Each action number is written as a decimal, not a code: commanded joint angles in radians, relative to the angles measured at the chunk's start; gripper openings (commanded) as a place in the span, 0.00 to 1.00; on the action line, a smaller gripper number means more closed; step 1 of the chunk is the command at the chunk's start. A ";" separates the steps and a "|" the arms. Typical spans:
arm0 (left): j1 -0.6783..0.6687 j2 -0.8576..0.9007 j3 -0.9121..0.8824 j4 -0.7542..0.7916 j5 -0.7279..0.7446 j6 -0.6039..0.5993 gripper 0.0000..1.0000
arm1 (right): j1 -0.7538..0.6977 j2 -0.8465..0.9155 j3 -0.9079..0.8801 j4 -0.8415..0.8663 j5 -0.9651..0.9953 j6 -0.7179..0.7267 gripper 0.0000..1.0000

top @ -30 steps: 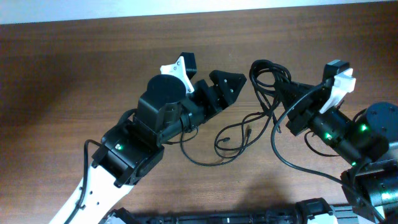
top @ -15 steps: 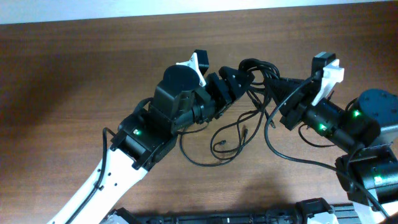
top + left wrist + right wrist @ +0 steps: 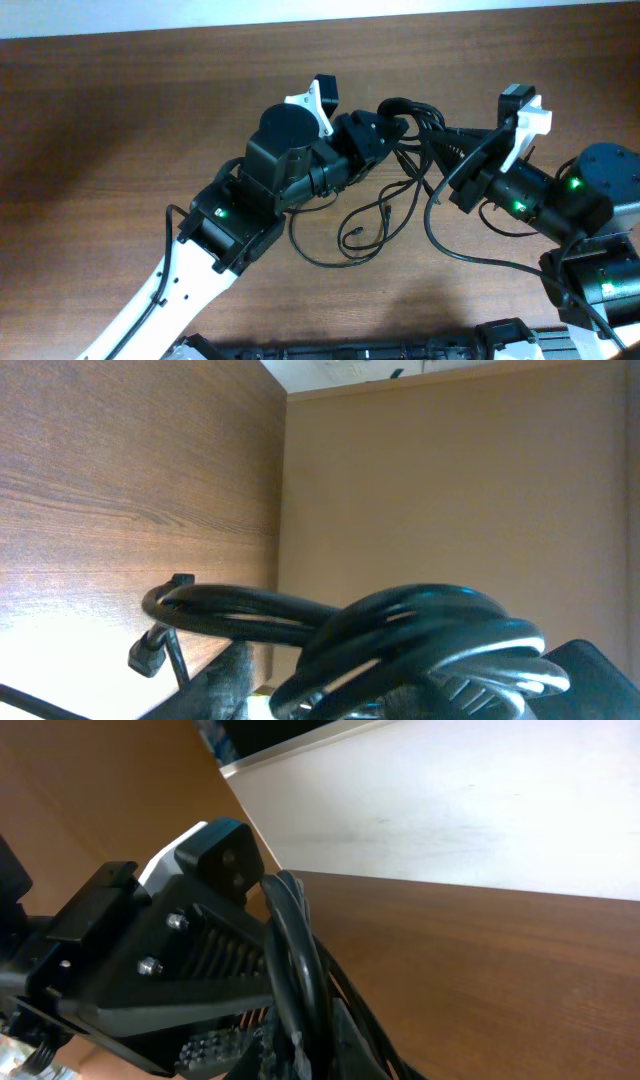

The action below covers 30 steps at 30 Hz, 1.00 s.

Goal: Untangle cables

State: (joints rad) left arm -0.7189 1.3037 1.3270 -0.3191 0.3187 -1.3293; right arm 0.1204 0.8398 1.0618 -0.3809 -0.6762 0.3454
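Both arms reach in over the table (image 3: 110, 120), tips almost meeting. The right end effector (image 3: 450, 150) is clamped tight on the cables (image 3: 412, 112), whose loose loops trail onto the table. The left end effector (image 3: 388, 128) straddles the coiled part, half closed; whether it pinches is unclear.

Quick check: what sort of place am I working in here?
Probably an indoor lab or workshop bench: a wooden table, what looks like a plain tan wall beyond it, and a tangle of black cables as the work.
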 commanded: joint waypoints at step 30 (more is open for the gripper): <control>0.000 0.006 0.024 -0.178 -0.200 0.834 0.00 | -0.003 0.027 0.004 -0.161 0.055 -0.389 0.68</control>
State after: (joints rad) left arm -0.7189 1.3056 1.3270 -0.4702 0.2157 -0.6010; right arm 0.1177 0.8696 1.0618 -0.5129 -0.6430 0.1093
